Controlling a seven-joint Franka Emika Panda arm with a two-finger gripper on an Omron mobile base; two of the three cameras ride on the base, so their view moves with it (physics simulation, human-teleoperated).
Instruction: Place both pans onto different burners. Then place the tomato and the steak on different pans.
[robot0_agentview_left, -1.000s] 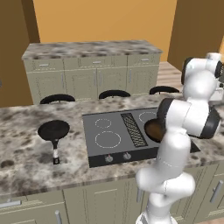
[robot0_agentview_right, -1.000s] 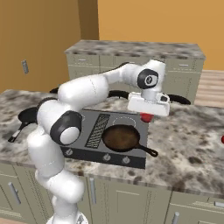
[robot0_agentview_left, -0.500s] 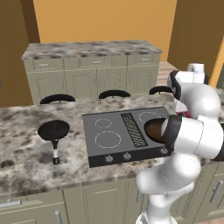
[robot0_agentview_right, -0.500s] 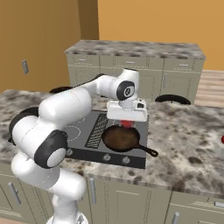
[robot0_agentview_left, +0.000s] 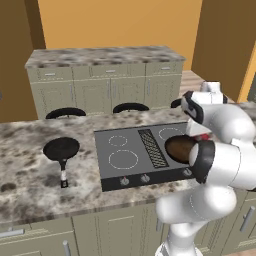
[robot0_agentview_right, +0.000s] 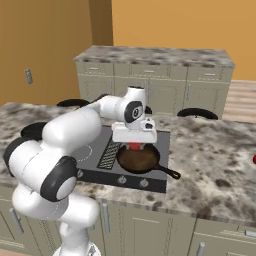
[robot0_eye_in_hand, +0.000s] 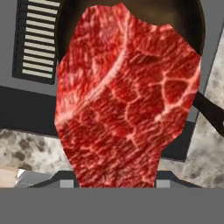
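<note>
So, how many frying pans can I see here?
2. The black pan lies on the counter left of the cooktop; the brown pan sits on its right side.

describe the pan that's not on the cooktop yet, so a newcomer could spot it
Find the flat dark grey cooktop set in the marbled stone counter. To its left, in the left base view, a round all-black frying pan lies on the stone. Unlike the brown-inside pan on a burner, its long handle has a light band partway along.
</note>
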